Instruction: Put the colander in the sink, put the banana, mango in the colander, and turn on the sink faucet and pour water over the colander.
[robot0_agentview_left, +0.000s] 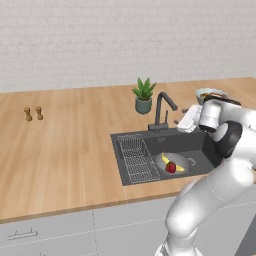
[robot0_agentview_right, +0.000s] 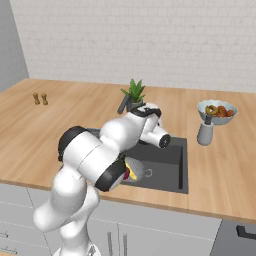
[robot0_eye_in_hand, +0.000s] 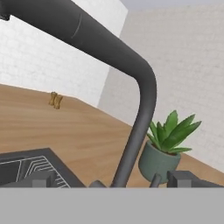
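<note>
Bare wooden counter (robot0_agentview_left: 65, 150) spreads wide to the claw's left, while the potted plant (robot0_agentview_left: 144, 96) and the back wall crowd in just behind it. Below and forward of the claw, the sink (robot0_agentview_left: 192, 144) holds the wire rack (robot0_agentview_left: 136, 157) and the colander (robot0_agentview_left: 175, 162), with the banana (robot0_agentview_left: 167, 160) and mango (robot0_agentview_left: 171, 167) inside. The claw (robot0_eye_in_hand: 111, 181) is spread wide and empty, right at the sink faucet (robot0_eye_in_hand: 131, 87), whose neck rises between its fingertips (robot0_eye_in_hand: 183, 178).
</note>
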